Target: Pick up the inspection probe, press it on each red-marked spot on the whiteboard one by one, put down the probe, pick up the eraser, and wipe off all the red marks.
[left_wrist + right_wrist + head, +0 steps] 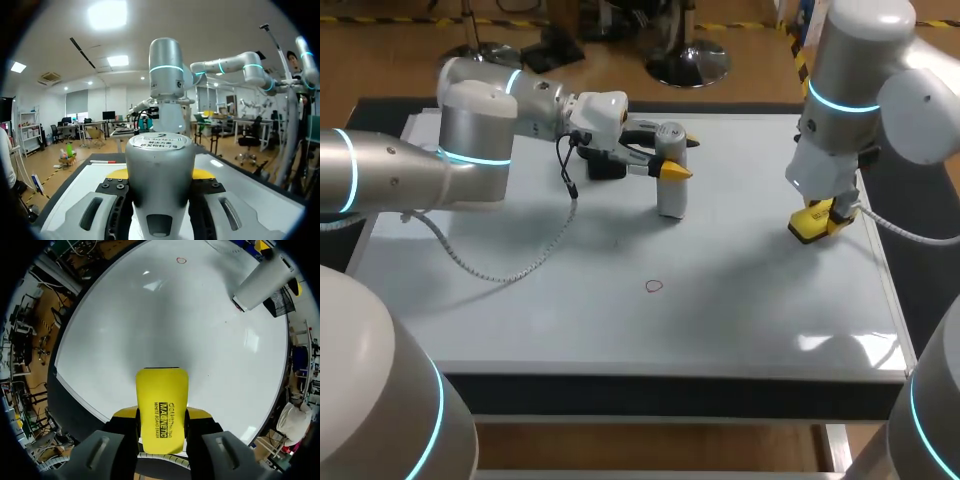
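Pretty clearly a robotics lab from where I'm standing. Two chunky silver robot arms, the left arm [470, 130] and the right arm [850, 80], have glowing cyan rings and lean over a dark table [670, 395]. A whiteboard [620, 320] lies flat on it, with a grey cable [520, 265] trailing across.

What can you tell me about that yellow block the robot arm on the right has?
That is the eraser, a flat block with rounded corners. It is bright yellow, looks like plastic, and has small black print on its top face. It sits between the two fingers of the right gripper, which press it from both sides. It is over the whiteboard, near the right edge. I cannot tell whether its underside touches the board. The small red mark is well away from it.
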Controlling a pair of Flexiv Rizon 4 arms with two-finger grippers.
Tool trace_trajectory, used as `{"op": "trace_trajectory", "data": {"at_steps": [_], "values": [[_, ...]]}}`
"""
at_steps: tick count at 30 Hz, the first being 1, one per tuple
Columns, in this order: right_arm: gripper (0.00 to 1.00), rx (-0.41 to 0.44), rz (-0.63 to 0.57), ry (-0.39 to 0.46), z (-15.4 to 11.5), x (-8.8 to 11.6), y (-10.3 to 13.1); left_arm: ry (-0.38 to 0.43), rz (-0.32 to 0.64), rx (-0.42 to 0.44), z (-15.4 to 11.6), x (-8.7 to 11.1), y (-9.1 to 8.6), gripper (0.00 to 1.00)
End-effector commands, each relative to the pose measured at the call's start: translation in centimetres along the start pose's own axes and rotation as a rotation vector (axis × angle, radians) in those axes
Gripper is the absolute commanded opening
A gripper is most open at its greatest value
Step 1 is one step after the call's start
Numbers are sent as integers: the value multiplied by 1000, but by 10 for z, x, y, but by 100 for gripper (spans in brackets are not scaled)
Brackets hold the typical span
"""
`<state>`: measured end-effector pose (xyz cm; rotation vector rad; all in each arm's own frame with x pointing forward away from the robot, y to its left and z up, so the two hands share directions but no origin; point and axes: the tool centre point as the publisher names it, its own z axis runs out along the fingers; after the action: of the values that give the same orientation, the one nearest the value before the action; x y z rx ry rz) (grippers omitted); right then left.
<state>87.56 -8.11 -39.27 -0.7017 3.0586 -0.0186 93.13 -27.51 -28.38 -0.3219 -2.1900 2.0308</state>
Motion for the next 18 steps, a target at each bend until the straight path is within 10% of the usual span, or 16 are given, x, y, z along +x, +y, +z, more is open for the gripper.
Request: {"op": "trace_trajectory", "data": {"at_steps": [1, 18], "values": [[0, 3, -1, 2, 0, 0, -1, 34, -5, -2, 1, -4, 3, 0], [0, 3, -1, 2, 0, 0, -1, 21, -22, -10, 1, -4, 6, 0]]}}
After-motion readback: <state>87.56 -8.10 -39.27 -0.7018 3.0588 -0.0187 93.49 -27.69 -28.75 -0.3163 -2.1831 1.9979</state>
